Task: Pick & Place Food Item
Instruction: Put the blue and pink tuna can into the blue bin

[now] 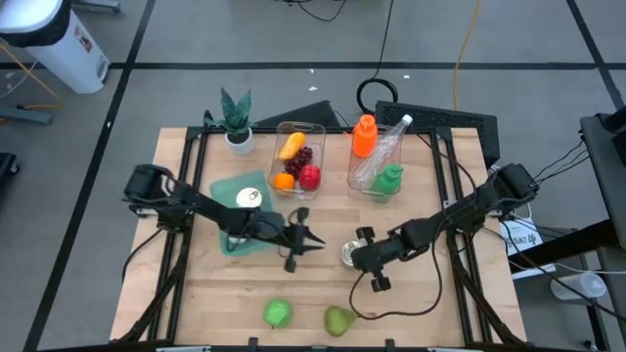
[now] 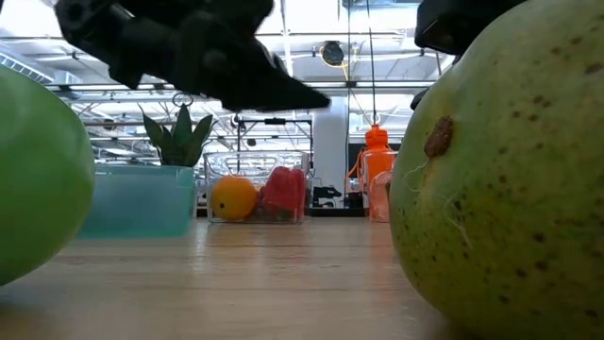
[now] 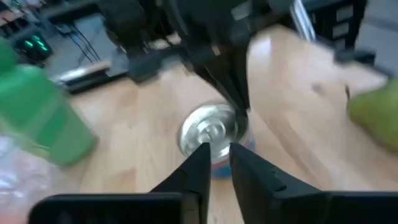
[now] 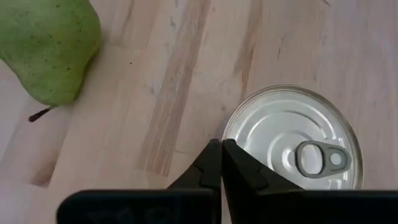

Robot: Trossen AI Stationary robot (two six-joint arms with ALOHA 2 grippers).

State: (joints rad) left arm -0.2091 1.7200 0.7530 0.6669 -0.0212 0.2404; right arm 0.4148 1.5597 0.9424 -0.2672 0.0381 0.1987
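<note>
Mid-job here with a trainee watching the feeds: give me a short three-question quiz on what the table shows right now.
1. True or false: the right gripper has its fingers spread wide around the can.
2. Multiple choice: which fruit lies nearest the table's front edge beside the green apple? A) orange B) pear C) banana
3. Fill in: the small plant stands at the table's back ____ corner, by the high view.

Key
1. False. They are shut, beside the upright can.
2. B, the pear.
3. left. The left gripper, slightly open, hovers mid-table.
</note>
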